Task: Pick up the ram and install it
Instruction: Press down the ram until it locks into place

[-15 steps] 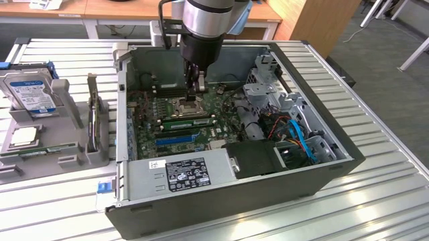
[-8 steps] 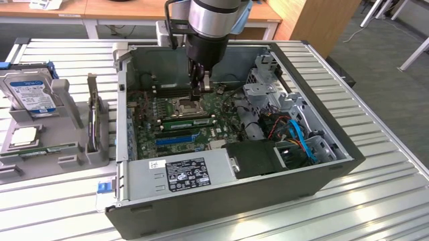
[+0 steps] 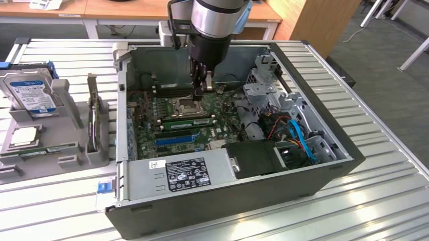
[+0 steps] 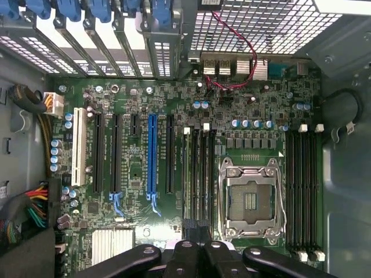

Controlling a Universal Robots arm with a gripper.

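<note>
- Nearest us, the power supply [image 3: 188,173] fills the near edge of the computer case [image 3: 315,165].
- Just beyond it, on the motherboard [image 3: 150,125], the ram [image 3: 186,120] sits along a slot. Its long axis runs from the exterior view's left to its right.
- A little farther, the gripper [image 3: 202,94] hangs down over the processor socket [image 3: 185,106]. We judge the ram to lie just on its near side and below it.
- The gripper is together, and it holds nothing.
</note>
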